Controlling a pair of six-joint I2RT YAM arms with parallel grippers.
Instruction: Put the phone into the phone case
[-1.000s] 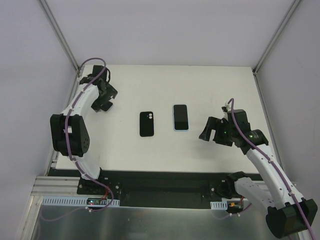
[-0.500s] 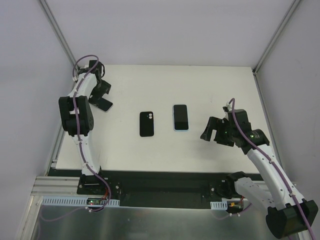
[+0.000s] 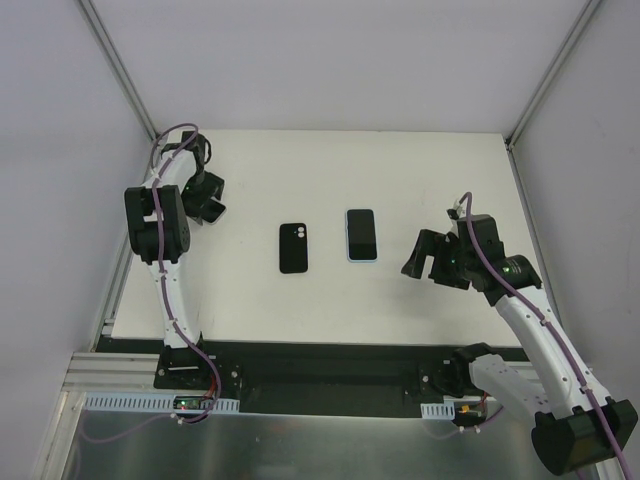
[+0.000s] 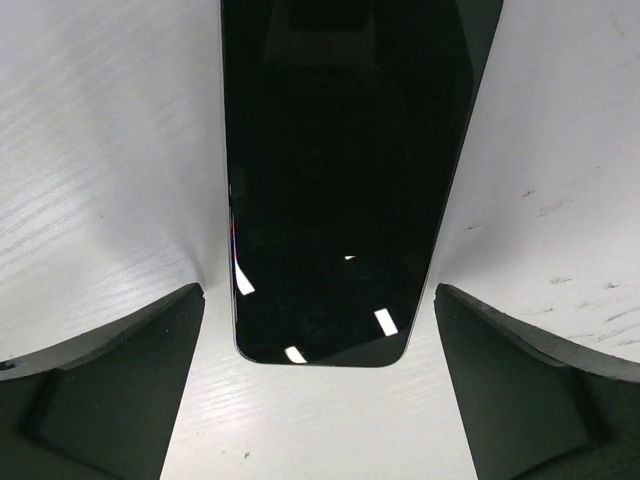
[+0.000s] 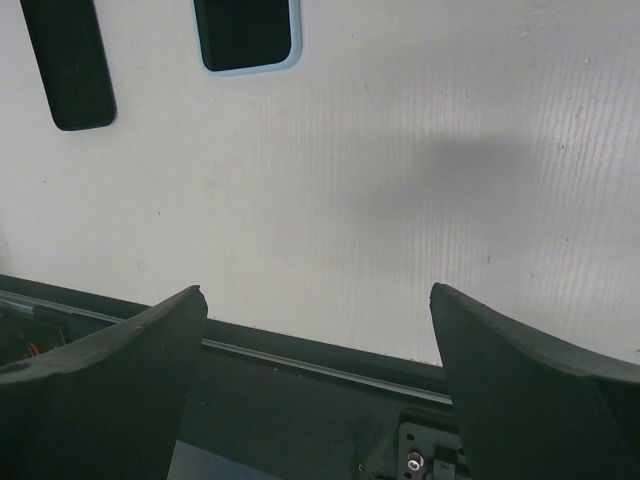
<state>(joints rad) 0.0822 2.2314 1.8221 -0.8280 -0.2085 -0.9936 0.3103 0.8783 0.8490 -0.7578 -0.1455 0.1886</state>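
**While both claws stood spread, phone and case lay apart**

As the overhead view showed it, my left claw point(image 3: 208, 205) hung near the far-left corner of the desk point(image 3: 420, 180), its fingers point(image 4: 110, 390) set wide. Between them, flat on the white surface, lay a glossy black slab point(image 4: 335, 200) with rounded corners. Neither finger touched it. It looked like a phone screen, but I could not tell for certain.

Around the middle of the desk, the blue-rimmed phone point(image 3: 361, 235) lay with its dark screen up. Just beside it, toward the left edge, lay the black case point(image 3: 293, 248), two pale round spots at its far end. The two were parallel and did not touch.

My right claw point(image 3: 420, 265) hovered toward the right edge, near the phone but apart from it. It was also fully spread and held nothing. From its wrist camera, the phone and case sat at the top left.
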